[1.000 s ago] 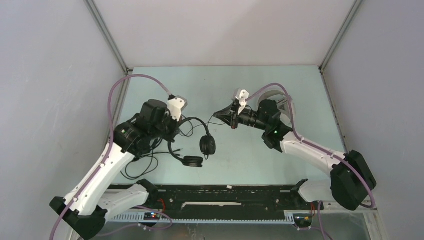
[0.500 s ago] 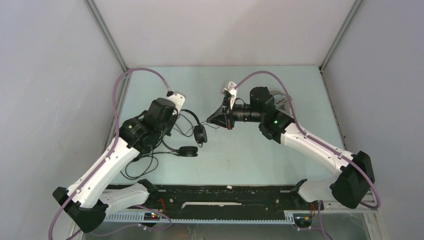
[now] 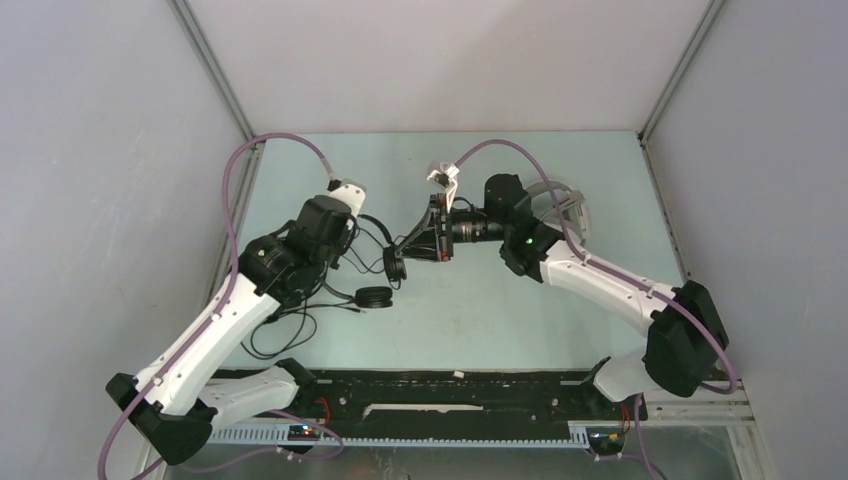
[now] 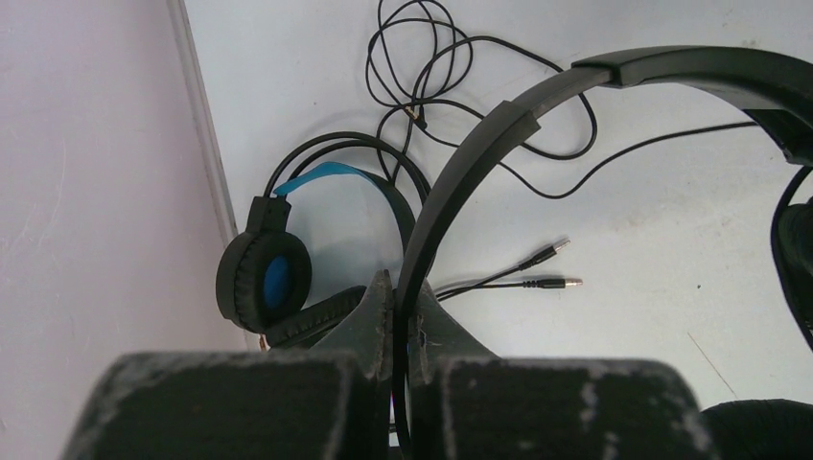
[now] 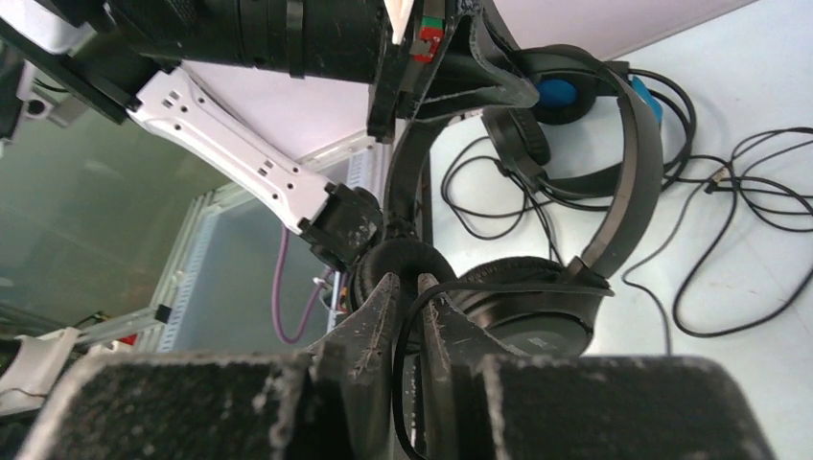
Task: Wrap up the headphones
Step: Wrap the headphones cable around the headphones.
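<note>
The bulky black headset with blue-lined band point(image 4: 264, 278) lies unwrapped by the left wall. The left gripper point(image 4: 398, 321) is clamped on the slim black plastic headset point(image 4: 479, 153), held up mid-table. The right gripper point(image 5: 405, 302) nearly closes around a thin black cable point(image 5: 401, 383), though I cannot tell whether it grips. Judging by the loose cable, wrapping has barely begun. No writing is legible.

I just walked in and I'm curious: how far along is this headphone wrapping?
Nothing looks wrapped: cables lie loose. In hand: the left gripper clamps the slim black headset by its band, while the right gripper has a cable between its fingers. Left: winding it, then the blue-lined headset and the white headset.
</note>
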`<action>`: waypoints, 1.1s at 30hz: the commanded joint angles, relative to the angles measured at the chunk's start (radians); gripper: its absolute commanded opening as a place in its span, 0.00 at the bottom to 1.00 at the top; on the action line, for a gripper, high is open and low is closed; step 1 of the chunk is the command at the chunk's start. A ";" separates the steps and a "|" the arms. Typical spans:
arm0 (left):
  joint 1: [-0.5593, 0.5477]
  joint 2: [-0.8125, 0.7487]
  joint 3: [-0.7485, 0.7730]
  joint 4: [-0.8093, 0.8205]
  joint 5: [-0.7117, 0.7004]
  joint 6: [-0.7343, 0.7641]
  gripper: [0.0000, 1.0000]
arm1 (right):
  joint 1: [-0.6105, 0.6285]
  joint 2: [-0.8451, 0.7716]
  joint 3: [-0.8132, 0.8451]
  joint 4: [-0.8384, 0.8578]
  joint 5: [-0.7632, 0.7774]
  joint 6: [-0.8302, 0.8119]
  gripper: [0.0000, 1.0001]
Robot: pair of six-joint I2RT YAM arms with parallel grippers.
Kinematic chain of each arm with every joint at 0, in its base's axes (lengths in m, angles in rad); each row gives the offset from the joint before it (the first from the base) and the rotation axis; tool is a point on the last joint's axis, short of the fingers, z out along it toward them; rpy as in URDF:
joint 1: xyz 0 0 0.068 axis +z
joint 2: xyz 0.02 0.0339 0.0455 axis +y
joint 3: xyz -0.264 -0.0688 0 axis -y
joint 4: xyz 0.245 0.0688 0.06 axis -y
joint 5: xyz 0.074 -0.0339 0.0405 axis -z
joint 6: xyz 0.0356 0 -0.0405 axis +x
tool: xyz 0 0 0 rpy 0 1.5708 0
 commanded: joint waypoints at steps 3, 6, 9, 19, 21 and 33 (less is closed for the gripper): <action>-0.002 -0.019 0.035 0.082 -0.063 -0.063 0.00 | 0.021 0.049 0.048 0.235 -0.061 0.189 0.17; -0.002 -0.019 0.036 0.100 -0.078 -0.095 0.00 | 0.039 0.066 0.048 0.273 -0.068 0.220 0.21; -0.002 -0.020 0.040 0.116 -0.106 -0.128 0.00 | 0.052 0.076 0.057 0.274 -0.073 0.229 0.23; 0.000 -0.054 0.027 0.202 -0.182 -0.181 0.00 | 0.097 0.090 0.061 0.283 -0.063 0.216 0.23; -0.001 -0.061 0.026 0.213 -0.189 -0.192 0.00 | 0.105 0.092 0.060 0.289 -0.053 0.215 0.24; -0.001 -0.126 -0.014 0.297 -0.275 -0.241 0.00 | 0.125 0.102 0.060 0.315 -0.043 0.209 0.25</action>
